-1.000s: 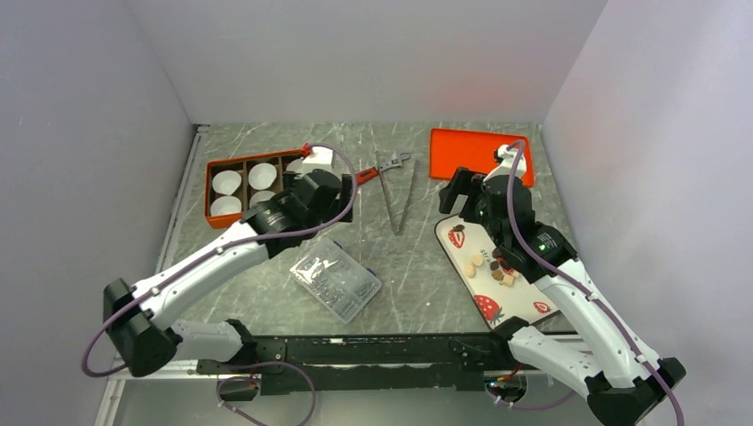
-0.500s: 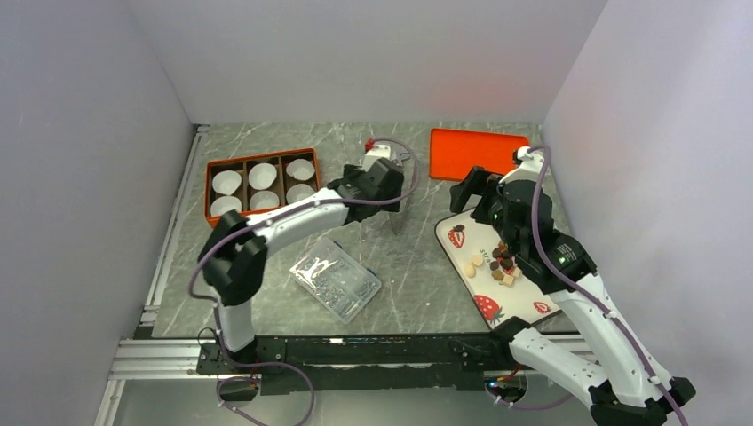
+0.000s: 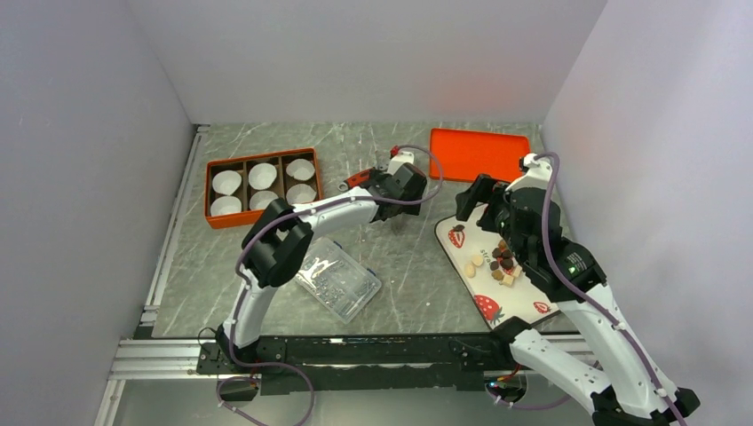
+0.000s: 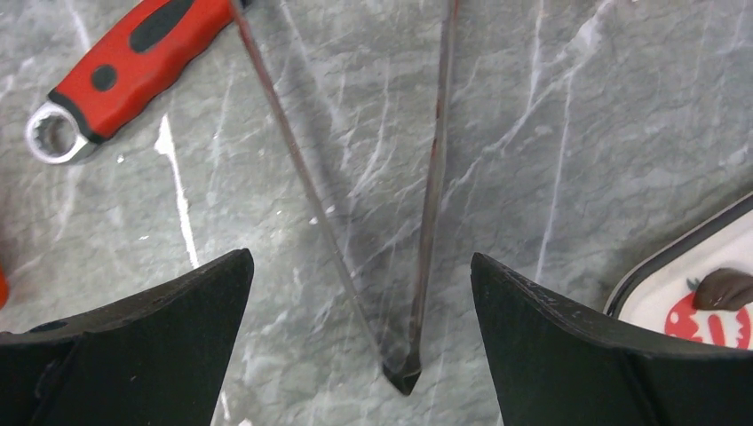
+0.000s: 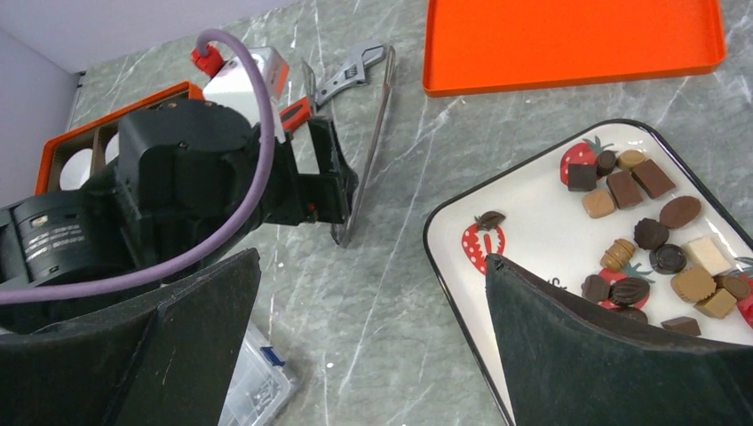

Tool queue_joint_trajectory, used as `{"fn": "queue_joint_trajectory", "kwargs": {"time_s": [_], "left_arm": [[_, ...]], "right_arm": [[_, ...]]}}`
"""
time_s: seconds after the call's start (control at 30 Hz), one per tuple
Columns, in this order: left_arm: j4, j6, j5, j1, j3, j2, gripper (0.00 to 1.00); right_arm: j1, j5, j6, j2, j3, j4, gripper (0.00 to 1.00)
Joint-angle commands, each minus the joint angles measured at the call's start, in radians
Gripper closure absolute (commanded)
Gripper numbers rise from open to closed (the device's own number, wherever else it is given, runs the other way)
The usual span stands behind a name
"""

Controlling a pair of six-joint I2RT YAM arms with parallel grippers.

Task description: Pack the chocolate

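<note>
The chocolate [image 3: 503,263] is a cluster of small brown, tan and cream pieces on a white strawberry-print plate [image 3: 462,253]; in the right wrist view the chocolate [image 5: 653,232] lies on the plate's [image 5: 542,240] right half. My left gripper [image 3: 397,211] is open and hovers low over metal tongs [image 4: 428,204], whose joined end lies between its jaws [image 4: 360,256]. My right gripper [image 3: 474,193] is open and empty above the plate's far left corner; in its own view the gripper [image 5: 371,257] frames bare table. An orange box [image 3: 262,158] with white paper cups stands at far left.
An orange tray [image 3: 479,153] lies at the back right. A red-handled adjustable wrench [image 5: 351,75] lies by the tongs' open ends. A clear plastic case [image 3: 336,278] sits at near centre. Walls close in left, right and back.
My left arm has swung right from the orange box to above the tongs. My right arm has lifted and drifted a little right over the plate.
</note>
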Motion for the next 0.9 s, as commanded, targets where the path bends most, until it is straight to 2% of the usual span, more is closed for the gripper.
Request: {"fn": "queue_joint_trajectory", "kwargs": {"time_s": [0.0, 0.27, 0.6, 0.67, 0.87], "left_arm": [[0.012, -0.01, 0.005, -0.006, 0.098, 0.07, 0.01], [-0.036, -0.066, -0.004, 0.01, 0.185, 0.18, 0.01], [0.002, -0.065, 0.018, 0.037, 0.179, 0.234, 0.01], [-0.007, -0.063, 0.0, 0.036, 0.184, 0.245, 0.07], [-0.009, -0.033, -0.006, 0.038, 0.194, 0.253, 0.15]], "right_arm": [[-0.004, 0.02, -0.004, -0.027, 0.028, -0.013, 0.0], [-0.005, 0.021, -0.013, -0.057, 0.026, -0.032, 0.0], [-0.004, 0.018, -0.006, -0.074, 0.003, -0.042, 0.0], [-0.004, 0.013, -0.003, -0.075, 0.0, -0.04, 0.0], [-0.004, -0.012, 0.007, -0.066, -0.008, -0.028, 0.0]]}}
